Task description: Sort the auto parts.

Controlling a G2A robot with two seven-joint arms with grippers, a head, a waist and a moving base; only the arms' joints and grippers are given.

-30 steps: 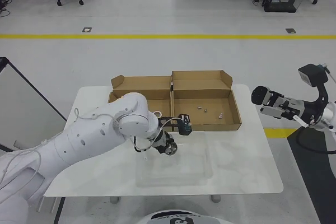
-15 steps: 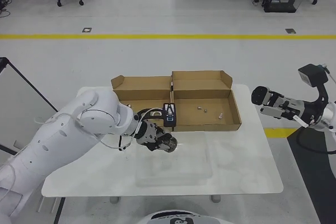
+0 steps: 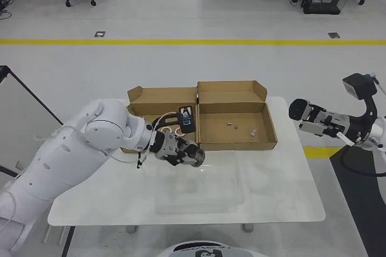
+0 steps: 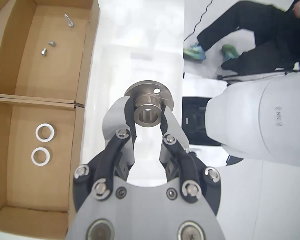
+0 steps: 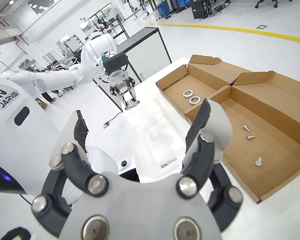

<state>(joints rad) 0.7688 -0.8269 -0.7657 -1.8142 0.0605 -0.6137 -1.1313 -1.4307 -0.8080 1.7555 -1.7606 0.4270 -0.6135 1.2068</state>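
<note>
Top view: white table [image 3: 276, 186] carries two brown cardboard boxes [image 3: 231, 96] at its far edge. Left pincer [image 4: 147, 112] clasps a grey steel flanged bushing [image 4: 162, 94] by its collar, above the table just before the boxes. Right pincer [image 5: 142, 112] gapes empty. Bushing seems heavy, rigid, slick; collar suits gripping.

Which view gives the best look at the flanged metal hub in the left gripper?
Left wrist view: the flanged hub is close, bore and flange hole clear, clamped in the left gripper. Top view shows it small, from above; right wrist view shows it far off.
</note>
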